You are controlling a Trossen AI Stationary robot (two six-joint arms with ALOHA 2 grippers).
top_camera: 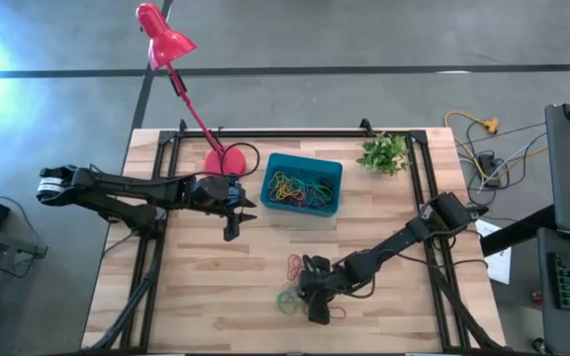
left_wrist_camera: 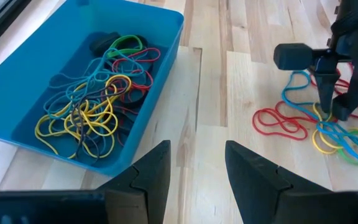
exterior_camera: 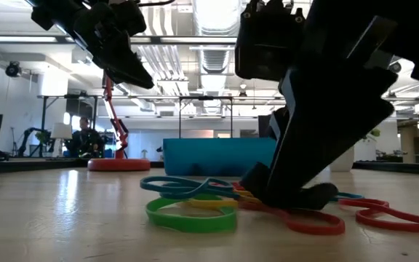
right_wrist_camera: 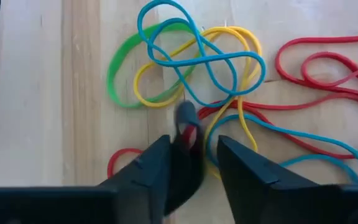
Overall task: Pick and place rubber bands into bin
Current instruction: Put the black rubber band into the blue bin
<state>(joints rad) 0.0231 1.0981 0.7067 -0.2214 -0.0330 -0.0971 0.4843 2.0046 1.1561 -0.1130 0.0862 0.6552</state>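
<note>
Wooden table (top_camera: 206, 297) with a blue bin (top_camera: 302, 185) as landmark, set toward the far edge, between a red lamp base (top_camera: 224, 159) and a small green plant (top_camera: 384, 153). Inside the bin, a heap of bands (left_wrist_camera: 95, 102): yellow, teal, red, black, one green.

Left gripper (top_camera: 234, 220) just beside the bin's lamp-side wall, hovering above the table and off the wood, as the low view shows. Fingers (left_wrist_camera: 148, 180) spread, with bare table showing in the gap between them. Nothing held.

Right gripper (top_camera: 315, 294) well on the near side of the bin, down at the table in a loose pile of bands (right_wrist_camera: 191, 81). Tips pressed onto the wood amid the tangle in the low view. Fingers (right_wrist_camera: 151, 171) partly apart, with a short stretch of red band (right_wrist_camera: 190, 135) showing in the gap between them. Cannot tell whether that band is actually pinched or merely lies between the jaws.

Pile near the right gripper: a green loop (exterior_camera: 191, 215) on the outer side, away from the bin; a yellow one (right_wrist_camera: 229, 37) and a teal one (right_wrist_camera: 213, 62) crossing over each other; red loops (left_wrist_camera: 281, 121) spread flat alongside, touching the rest. All of these flat on the wood, well apart from the bin. Another red loop (top_camera: 295, 265) lying on the near side of the pile, away from the bin.

Lamp arm (top_camera: 194, 114) rising from the red base and leaning away from the bin past the table's far edge.
</note>
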